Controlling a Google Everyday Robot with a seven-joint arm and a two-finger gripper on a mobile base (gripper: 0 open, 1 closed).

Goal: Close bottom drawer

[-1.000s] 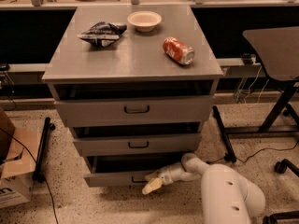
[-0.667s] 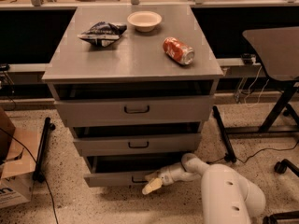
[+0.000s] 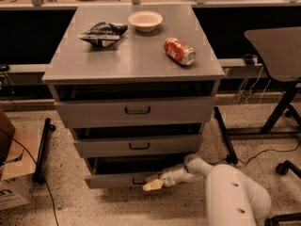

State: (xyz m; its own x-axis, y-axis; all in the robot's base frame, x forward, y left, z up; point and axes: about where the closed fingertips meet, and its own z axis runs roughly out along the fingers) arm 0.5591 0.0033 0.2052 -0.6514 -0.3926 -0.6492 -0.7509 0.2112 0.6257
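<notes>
The grey cabinet (image 3: 136, 60) has three drawers, all pulled slightly out. The bottom drawer (image 3: 113, 179) is the lowest, with a flat grey front and a small black handle (image 3: 138, 181); a dark gap shows above its front. My gripper (image 3: 153, 184) reaches in from the lower right on the white arm (image 3: 233, 197) and sits against the drawer front, just right of the handle. The middle drawer (image 3: 138, 146) and the top drawer (image 3: 136, 111) lie above it.
On the cabinet top lie a crumpled chip bag (image 3: 102, 34), a white bowl (image 3: 145, 20) and a red soda can (image 3: 179, 50). A cardboard box (image 3: 11, 173) stands at the left on the floor. A table with black legs (image 3: 277, 55) stands at the right.
</notes>
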